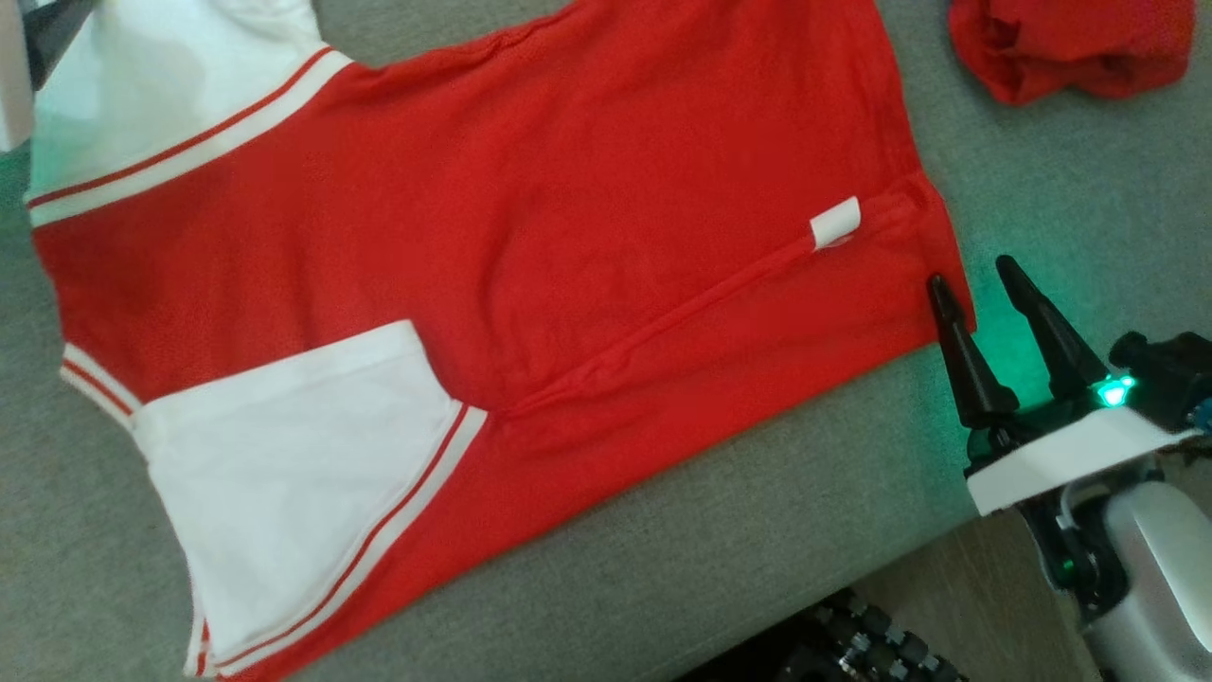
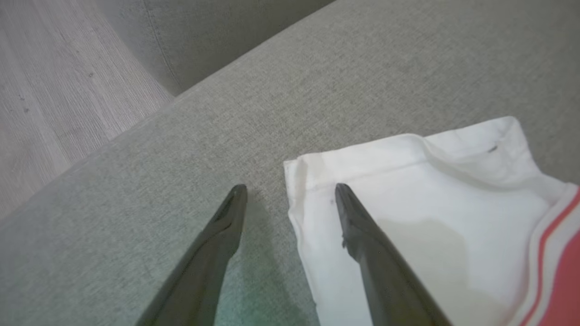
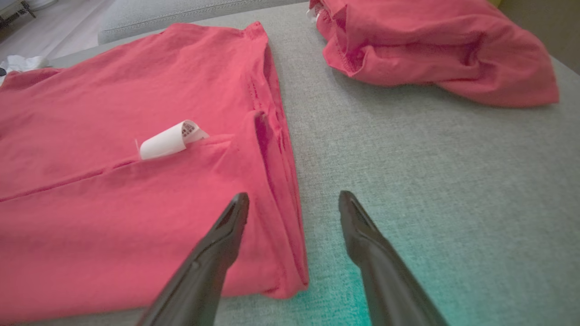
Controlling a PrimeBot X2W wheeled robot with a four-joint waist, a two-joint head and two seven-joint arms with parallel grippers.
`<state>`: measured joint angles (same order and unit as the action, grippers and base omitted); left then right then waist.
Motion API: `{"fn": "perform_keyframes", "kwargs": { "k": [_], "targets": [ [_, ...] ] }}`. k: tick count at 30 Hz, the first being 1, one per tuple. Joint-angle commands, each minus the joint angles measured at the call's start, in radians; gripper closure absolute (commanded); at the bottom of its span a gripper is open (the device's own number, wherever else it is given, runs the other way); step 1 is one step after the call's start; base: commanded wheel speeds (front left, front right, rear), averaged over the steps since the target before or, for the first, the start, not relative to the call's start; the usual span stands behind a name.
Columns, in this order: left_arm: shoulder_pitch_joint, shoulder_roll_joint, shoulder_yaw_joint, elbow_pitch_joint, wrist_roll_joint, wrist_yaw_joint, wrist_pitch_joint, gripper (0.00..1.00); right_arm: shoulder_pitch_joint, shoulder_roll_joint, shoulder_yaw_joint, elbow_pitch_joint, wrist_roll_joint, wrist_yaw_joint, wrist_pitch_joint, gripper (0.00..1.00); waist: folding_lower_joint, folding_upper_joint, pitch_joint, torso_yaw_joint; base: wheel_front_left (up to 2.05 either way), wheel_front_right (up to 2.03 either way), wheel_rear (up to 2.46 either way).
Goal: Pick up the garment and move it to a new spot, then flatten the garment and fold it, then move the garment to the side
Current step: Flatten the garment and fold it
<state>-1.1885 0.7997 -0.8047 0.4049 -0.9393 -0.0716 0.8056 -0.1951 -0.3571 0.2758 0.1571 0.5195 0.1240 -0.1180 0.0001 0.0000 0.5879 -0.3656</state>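
With the garment point(image 1: 530, 237) lying spread on the grey sofa point(image 1: 757, 530), the left fingers point(image 2: 362, 235) are straddling its white sleeve edge point(image 2: 301, 217) and the right fingers point(image 1: 961, 350) its red hem corner point(image 3: 290, 271), both pairs gaping empty, likely readying a fold.

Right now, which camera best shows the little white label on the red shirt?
The right wrist view: the label is close, curled, its print visible. The head view shows it small and plain. The left wrist view faces a white sleeve.
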Motion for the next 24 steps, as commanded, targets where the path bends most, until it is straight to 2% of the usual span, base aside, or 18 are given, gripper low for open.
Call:
{"fn": "perform_keyframes", "kwargs": {
  "k": [1, 6, 7, 9, 10, 11, 12, 14, 24],
  "targets": [
    [-0.046, 0.059, 0.045, -0.020, 0.012, -0.002, 0.006, 0.00, -0.003, -0.018, 0.016, -0.014, 0.010, 0.007, -0.016, 0.00, -0.0001, 0.0000, 0.010, -0.012, 0.00, 0.00, 0.00],
    [-0.038, 0.074, 0.041, -0.022, 0.005, -0.005, 0.021, 0.00, -0.025, -0.020, 0.032, 0.006, 0.019, 0.007, -0.027, 0.00, -0.0001, 0.0000, 0.019, -0.024, 0.00, 0.00, 0.00],
    [-0.039, 0.077, 0.041, -0.027, 0.006, -0.006, 0.018, 0.11, -0.030, -0.023, 0.034, 0.009, 0.023, 0.007, -0.026, 0.00, -0.0001, 0.0000, 0.021, -0.024, 0.00, 0.00, 0.00],
    [-0.039, 0.081, 0.043, -0.034, 0.005, -0.008, 0.012, 0.53, -0.047, -0.033, 0.037, 0.013, 0.028, 0.007, -0.023, 0.00, -0.0001, 0.0000, 0.024, -0.026, 0.00, 0.00, 0.00],
    [-0.039, 0.081, 0.043, -0.034, 0.005, -0.008, 0.012, 0.53, -0.047, -0.033, 0.037, 0.013, 0.028, 0.007, -0.023, 0.00, -0.0001, 0.0000, 0.024, -0.026, 0.00, 0.00, 0.00],
    [-0.039, 0.082, 0.044, -0.038, 0.005, -0.009, 0.009, 0.69, -0.058, -0.040, 0.039, 0.014, 0.030, 0.007, -0.021, 0.00, -0.0001, 0.0000, 0.025, -0.026, 0.00, 0.00, 0.00],
    [-0.040, 0.083, 0.045, -0.042, 0.005, -0.011, 0.003, 0.76, -0.072, -0.047, 0.042, 0.014, 0.033, 0.007, -0.018, 0.00, -0.0001, 0.0000, 0.027, -0.027, 0.00, 0.00, 0.00],
    [-0.044, 0.080, 0.049, -0.050, 0.003, -0.014, -0.011, 1.00, -0.108, -0.062, 0.046, 0.012, 0.043, 0.007, -0.010, 0.00, -0.0001, 0.0000, 0.031, -0.025, 0.00, 0.00, 0.00],
    [-0.082, 0.060, 0.047, -0.110, 0.026, -0.042, -0.099, 1.00, -0.370, -0.141, 0.125, 0.064, 0.140, 0.007, 0.111, 0.00, -0.0001, 0.0000, 0.057, 0.022, 0.00, 0.00, 0.00]
  ]
}}
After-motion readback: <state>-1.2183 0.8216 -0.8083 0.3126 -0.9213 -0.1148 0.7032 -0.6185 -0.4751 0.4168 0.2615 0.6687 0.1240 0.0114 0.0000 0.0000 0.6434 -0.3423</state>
